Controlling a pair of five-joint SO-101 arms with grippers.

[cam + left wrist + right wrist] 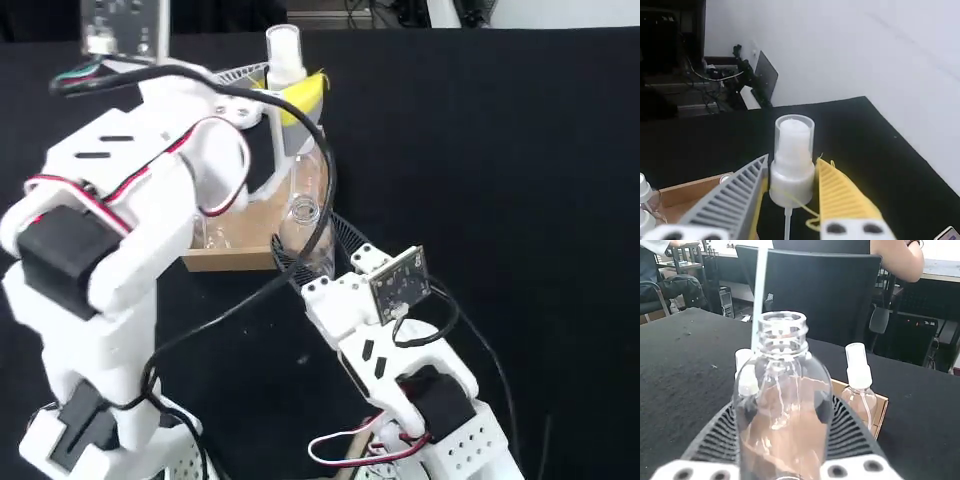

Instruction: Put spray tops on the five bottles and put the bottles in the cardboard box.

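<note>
Holding a spray top clamped in our left jaws, we have it above the open bottle, gripped upright in our right jaws beside the cardboard box. Its dip tube seems off-centre; we should align it before lowering.

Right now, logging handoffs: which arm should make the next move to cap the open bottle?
Left, probably. The left gripper is shut on the spray top, above the open bottle that the right gripper holds upright; lowering it seems simplest.
</note>
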